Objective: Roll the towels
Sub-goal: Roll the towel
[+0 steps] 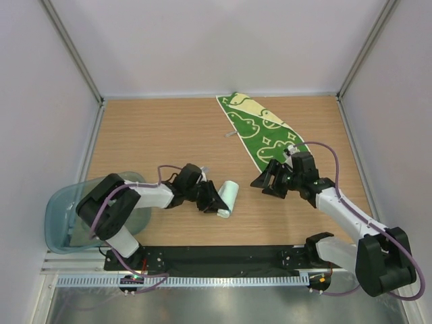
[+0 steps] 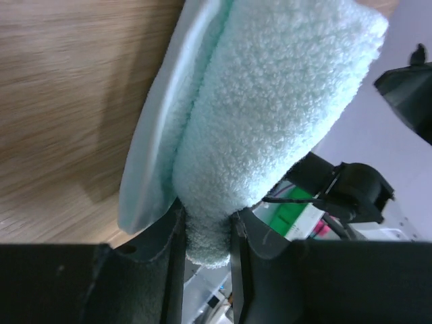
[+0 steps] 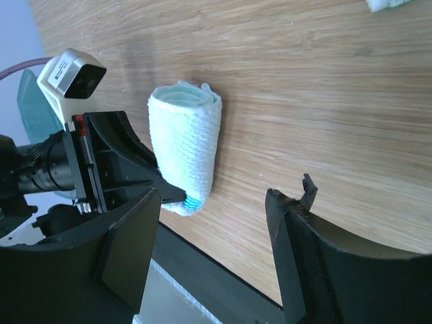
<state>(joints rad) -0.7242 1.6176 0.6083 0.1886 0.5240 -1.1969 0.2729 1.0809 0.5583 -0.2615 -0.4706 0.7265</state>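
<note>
The pale mint-blue towel point(image 1: 229, 197) is rolled into a short cylinder near the table's front middle. My left gripper point(image 1: 217, 201) is shut on its near end; in the left wrist view the towel point(image 2: 270, 101) is pinched between both fingers. It also shows in the right wrist view point(image 3: 185, 145). The green towel with cream patches and white doodles point(image 1: 260, 128) lies flat and unrolled at the back right. My right gripper point(image 1: 266, 183) is open and empty, just right of the roll and in front of the green towel, facing the roll point(image 3: 216, 229).
A translucent teal-grey plastic bin point(image 1: 67, 216) sits at the front left corner beside the left arm. White walls enclose the table on three sides. A black rail point(image 1: 223, 256) runs along the near edge.
</note>
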